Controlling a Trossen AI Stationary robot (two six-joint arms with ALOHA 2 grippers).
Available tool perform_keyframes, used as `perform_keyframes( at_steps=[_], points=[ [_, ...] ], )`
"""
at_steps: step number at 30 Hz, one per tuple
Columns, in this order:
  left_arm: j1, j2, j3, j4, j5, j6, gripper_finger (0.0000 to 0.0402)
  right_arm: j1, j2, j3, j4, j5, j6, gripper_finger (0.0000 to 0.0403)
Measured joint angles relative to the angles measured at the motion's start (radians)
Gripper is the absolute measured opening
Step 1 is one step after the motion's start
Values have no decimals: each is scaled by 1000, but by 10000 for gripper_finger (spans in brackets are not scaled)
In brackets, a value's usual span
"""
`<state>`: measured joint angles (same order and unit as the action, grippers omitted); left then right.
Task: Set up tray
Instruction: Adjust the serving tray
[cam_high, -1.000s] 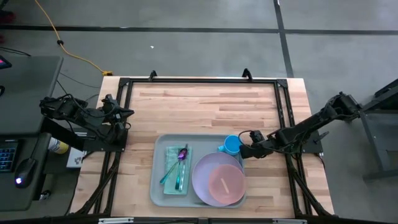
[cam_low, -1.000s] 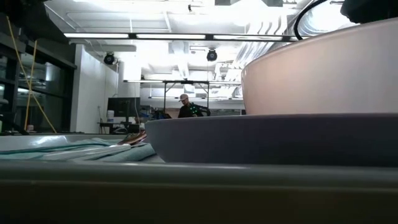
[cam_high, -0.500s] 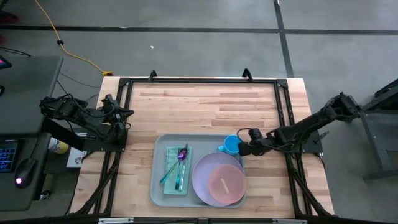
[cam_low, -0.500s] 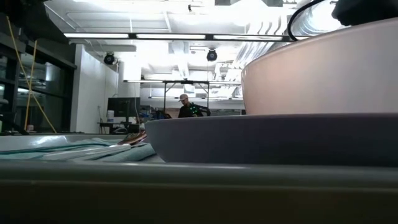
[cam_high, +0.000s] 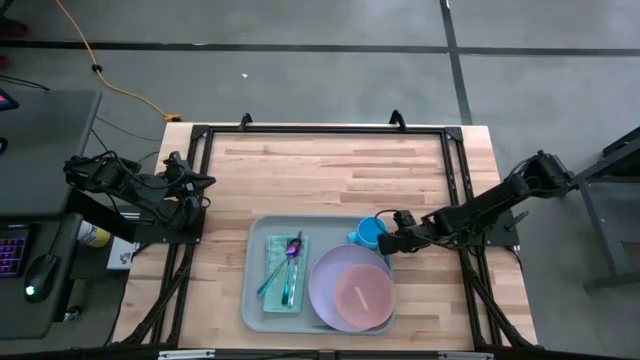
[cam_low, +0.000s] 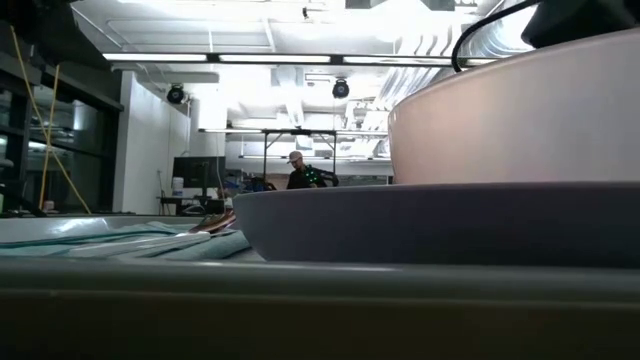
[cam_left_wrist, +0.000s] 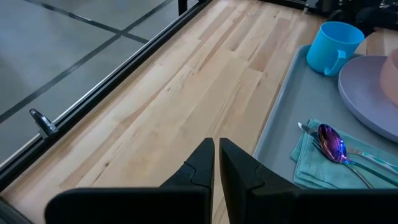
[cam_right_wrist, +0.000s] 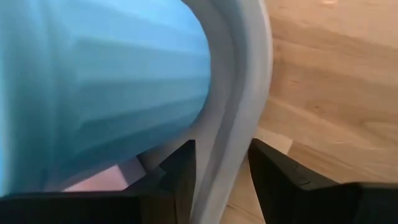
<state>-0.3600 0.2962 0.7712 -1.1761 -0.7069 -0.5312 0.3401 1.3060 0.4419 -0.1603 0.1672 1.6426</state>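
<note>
The pale grey-green tray (cam_high: 320, 232) lies on the wooden table toward its near edge. On it stand a blue cup (cam_high: 371, 232), a lavender plate (cam_high: 325, 290) carrying a pink bowl (cam_high: 360, 295), and a teal napkin (cam_high: 272, 268) with a spoon (cam_left_wrist: 329, 140) lying on it. My right gripper (cam_high: 388, 243) is at the tray's right rim beside the cup, open, with the rim (cam_right_wrist: 239, 93) running between its fingers. My left gripper (cam_high: 207, 190) waits shut at the table's left edge, clear of everything. My right gripper straddles the tray's right rim (cam_right_wrist: 236, 134), one finger (cam_right_wrist: 180, 168) inside the tray next to the cup (cam_right_wrist: 93, 81) and the other finger (cam_right_wrist: 280, 177) outside over the table. It comes slanting down from the table's right. Whether the fingers touch the rim, I cannot tell.
A black frame rail (cam_high: 320, 130) runs around the table top. The far half of the table (cam_high: 330, 170) is bare wood. In the low view the plate (cam_low: 430, 225) and bowl (cam_low: 520, 120) fill the foreground, and a person (cam_low: 296, 172) sits far off in the room.
My right gripper has crept a little toward the table's left and downward over the tray's right rim, its finger gap unchanged. The cup has shifted slightly to the left; the tray, plate and napkin have stayed where they were.
</note>
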Motion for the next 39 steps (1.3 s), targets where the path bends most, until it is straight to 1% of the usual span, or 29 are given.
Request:
perform_keyframes(
  at_steps=[5,15,18,31,35,39],
  points=[
    [0,0,0,0,0,0,56,0,15,2,5,-9,2,114],
    [0,0,0,0,0,0,56,0,15,1,3,-18,12,38],
    [0,0,0,0,0,0,56,-1,15,1,9,-13,22,23],
    [0,0,0,0,0,0,56,0,14,1,-14,-17,40,19],
    [0,0,0,0,0,0,56,0,13,3,-44,-22,56,22],
    [0,0,0,0,0,0,56,1,4,4,-71,-25,61,16]
  ],
)
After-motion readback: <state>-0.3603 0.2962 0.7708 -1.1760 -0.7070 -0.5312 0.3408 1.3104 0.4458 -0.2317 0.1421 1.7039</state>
